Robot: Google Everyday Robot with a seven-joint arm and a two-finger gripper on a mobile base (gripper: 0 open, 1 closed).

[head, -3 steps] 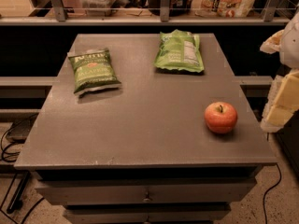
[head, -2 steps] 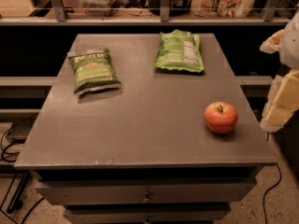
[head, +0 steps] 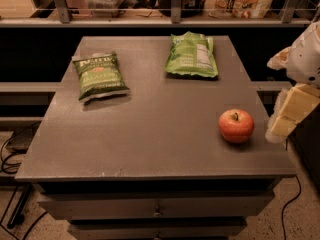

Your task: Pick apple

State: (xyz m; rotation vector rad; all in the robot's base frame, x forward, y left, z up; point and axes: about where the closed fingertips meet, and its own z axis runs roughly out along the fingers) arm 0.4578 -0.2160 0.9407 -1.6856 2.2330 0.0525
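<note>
The apple [head: 236, 125] is round and red-orange with a short dark stem. It sits upright on the grey table [head: 150, 129], near the front right corner. My gripper [head: 287, 111] is at the right edge of the view, just right of the apple and a little above the table's edge. It does not touch the apple and holds nothing that I can see.
Two green chip bags lie on the table: one at the back left [head: 100, 76], one at the back middle [head: 192, 55]. A shelf rail with goods [head: 170, 14] runs behind the table. Drawers [head: 157, 209] sit below the front edge. Cables [head: 10, 159] lie on the floor at left.
</note>
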